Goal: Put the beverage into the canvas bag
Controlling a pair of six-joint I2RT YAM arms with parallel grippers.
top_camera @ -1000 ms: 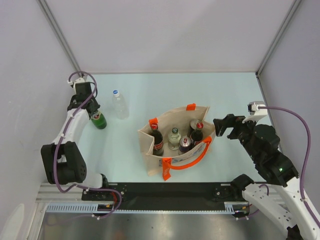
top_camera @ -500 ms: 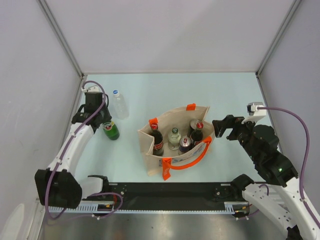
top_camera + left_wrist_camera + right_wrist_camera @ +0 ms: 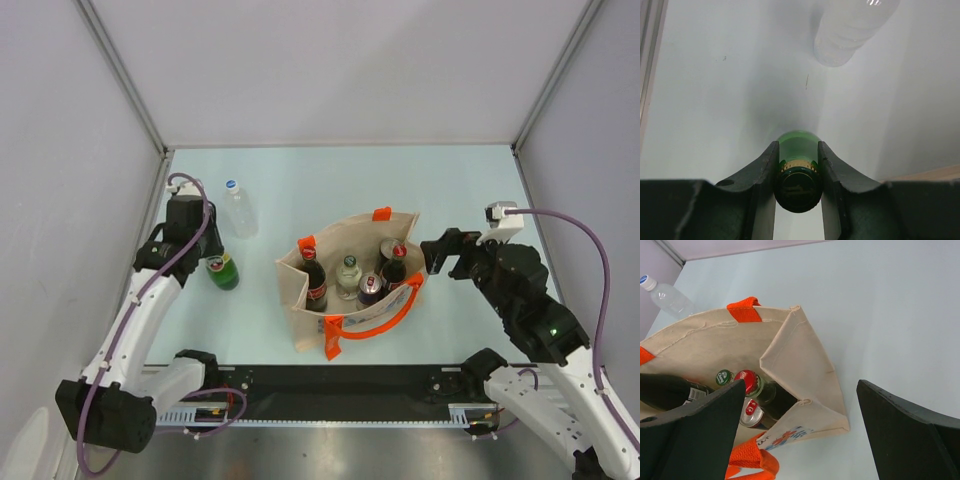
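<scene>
My left gripper (image 3: pixel 213 262) is shut on the neck of a green glass bottle (image 3: pixel 223 271), the beverage, left of the canvas bag. In the left wrist view the dark cap and green neck (image 3: pixel 797 172) sit squeezed between both fingers. The beige canvas bag (image 3: pixel 308 325) with orange handles (image 3: pixel 372 322) stands open at the table's middle, holding several drinks. My right gripper (image 3: pixel 441 256) hangs open just beyond the bag's right end. In the right wrist view its fingers straddle the bag's corner (image 3: pixel 805 365), with nothing held.
A clear plastic water bottle (image 3: pixel 238 208) with a blue cap stands behind the green bottle, also seen in the left wrist view (image 3: pixel 852 27). Inside the bag are a dark cola bottle (image 3: pixel 314 281), a red-capped bottle (image 3: pixel 746 381) and a can (image 3: pixel 751 411). Side walls close in left and right.
My left arm has carried the green bottle from the far left edge forward and rightward, toward the bag. The right gripper has barely shifted.
</scene>
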